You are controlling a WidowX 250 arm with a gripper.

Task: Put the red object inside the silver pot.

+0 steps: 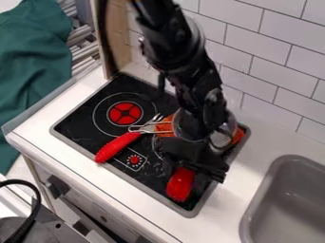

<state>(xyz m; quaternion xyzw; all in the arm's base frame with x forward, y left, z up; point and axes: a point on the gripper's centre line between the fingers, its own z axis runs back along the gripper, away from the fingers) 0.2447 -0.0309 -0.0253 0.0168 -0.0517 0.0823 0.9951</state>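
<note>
The black gripper hangs low over the front right part of the stove. Directly below it, a red object lies near the stove's front right edge, its upper end against or under the gripper. Behind the arm stands the silver pot, largely hidden, with its wire handle pointing left. Orange-red material shows at both sides of the pot. I cannot tell whether the gripper holds the red object.
A fork with a red ribbed handle lies on the black stove, its tines by the pot's handle. The grey sink is at the right, the tiled wall behind. Green cloth hangs at the upper left.
</note>
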